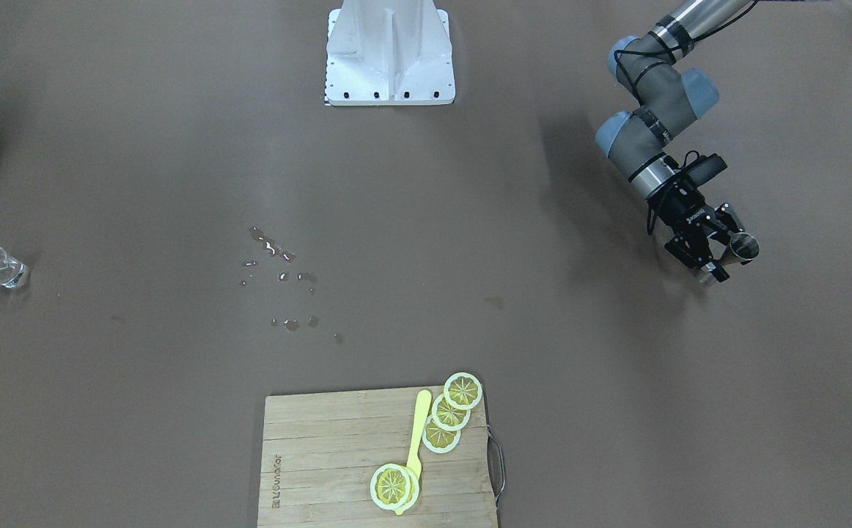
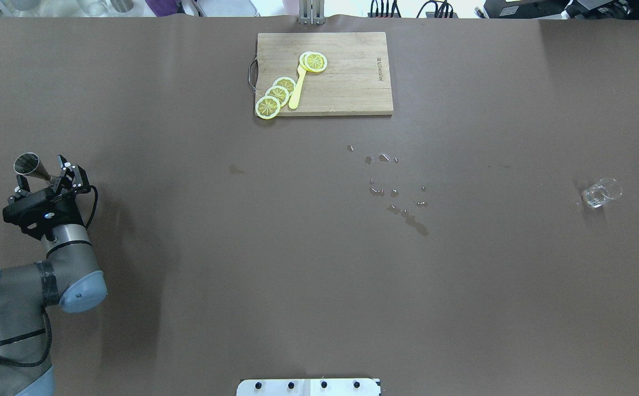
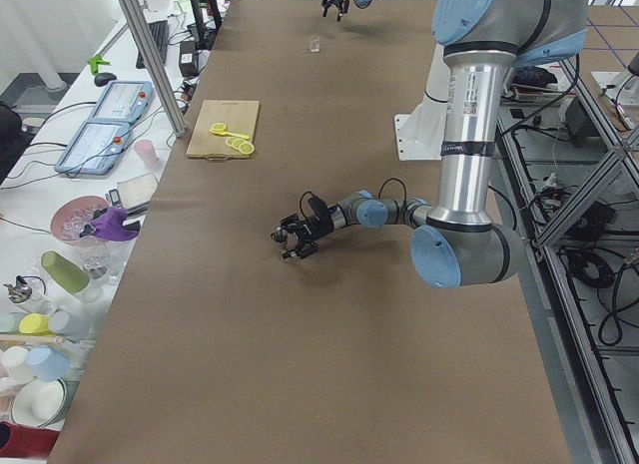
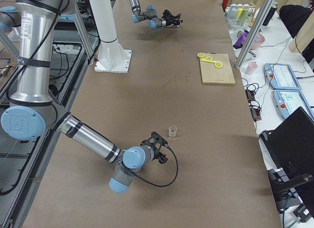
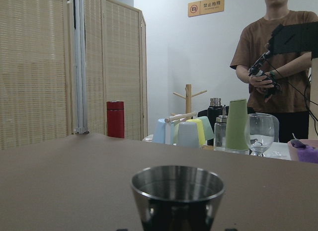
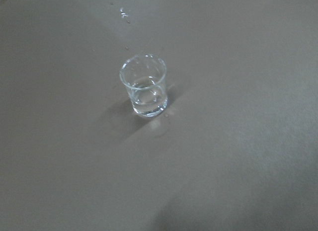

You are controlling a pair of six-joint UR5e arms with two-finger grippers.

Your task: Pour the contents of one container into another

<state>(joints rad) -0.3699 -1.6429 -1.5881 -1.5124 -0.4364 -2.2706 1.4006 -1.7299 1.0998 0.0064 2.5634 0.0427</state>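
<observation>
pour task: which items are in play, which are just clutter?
In play:
- jigger, held in the left gripper
- glass

Clutter:
- board
- lemon slices
- yellow utensil
- spilled drops

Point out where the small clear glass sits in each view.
Front-facing: glass far left, mid-height.
Overhead: glass far right, mid-height.
Exterior left: glass top centre, far end.
Exterior right: glass just below centre.
Left wrist: not in it.
Right wrist: glass left of centre, upright.
Shared landmark: cutting board, in all four exterior views.
</observation>
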